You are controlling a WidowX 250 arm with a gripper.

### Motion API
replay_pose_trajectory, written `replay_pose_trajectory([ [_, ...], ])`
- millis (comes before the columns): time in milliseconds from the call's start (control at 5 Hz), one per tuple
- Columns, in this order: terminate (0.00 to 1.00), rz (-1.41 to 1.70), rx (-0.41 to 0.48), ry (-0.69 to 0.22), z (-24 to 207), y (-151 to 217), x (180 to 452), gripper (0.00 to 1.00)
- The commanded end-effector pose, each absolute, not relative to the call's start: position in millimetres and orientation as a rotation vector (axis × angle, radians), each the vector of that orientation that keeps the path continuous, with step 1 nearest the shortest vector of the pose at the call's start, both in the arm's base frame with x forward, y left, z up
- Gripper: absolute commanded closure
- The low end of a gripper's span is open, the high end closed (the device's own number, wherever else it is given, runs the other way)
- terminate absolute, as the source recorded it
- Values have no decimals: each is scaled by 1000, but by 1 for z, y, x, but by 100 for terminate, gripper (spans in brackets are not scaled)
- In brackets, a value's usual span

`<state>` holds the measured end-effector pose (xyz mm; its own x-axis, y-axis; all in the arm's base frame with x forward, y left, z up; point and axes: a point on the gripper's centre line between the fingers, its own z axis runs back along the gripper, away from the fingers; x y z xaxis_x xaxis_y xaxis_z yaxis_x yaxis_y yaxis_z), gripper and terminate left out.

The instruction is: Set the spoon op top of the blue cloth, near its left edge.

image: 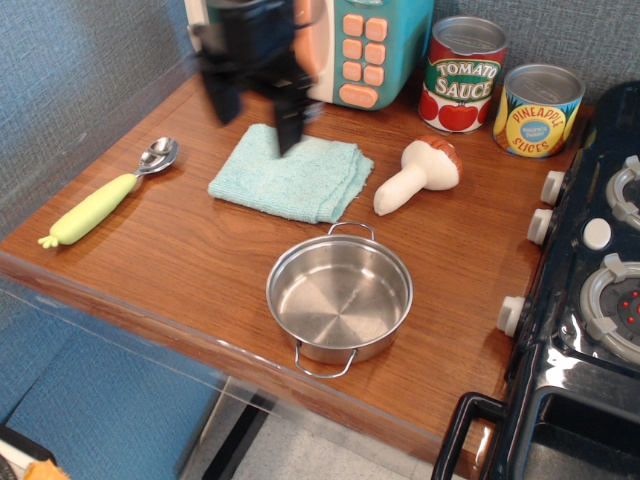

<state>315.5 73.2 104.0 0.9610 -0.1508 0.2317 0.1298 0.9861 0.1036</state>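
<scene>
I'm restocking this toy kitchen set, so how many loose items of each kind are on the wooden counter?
Cans: 2, tomato sauce can, pineapple can
Spoon: 1
Blue cloth: 1
Mushroom toy: 1
Steel pot: 1
Toy microwave: 1
Total: 7

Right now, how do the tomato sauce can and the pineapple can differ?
The tomato sauce can has a red, green and white label; the pineapple can has a yellow and blue one. The tomato sauce can stands left of the pineapple can, nearer the toy microwave. Both stand upright with silver tops.
</scene>
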Motion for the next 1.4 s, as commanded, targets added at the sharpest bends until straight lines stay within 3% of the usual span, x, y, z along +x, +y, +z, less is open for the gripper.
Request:
replay_pose_trajectory([
  [0,0,-57,106,-298,109,130,295,0],
  [200,0,-47,129,-239,101,146,296,0],
  [600,0,-17,188,-139,79,175,273,0],
  [1200,0,71,186,39,20,197,260,0],
])
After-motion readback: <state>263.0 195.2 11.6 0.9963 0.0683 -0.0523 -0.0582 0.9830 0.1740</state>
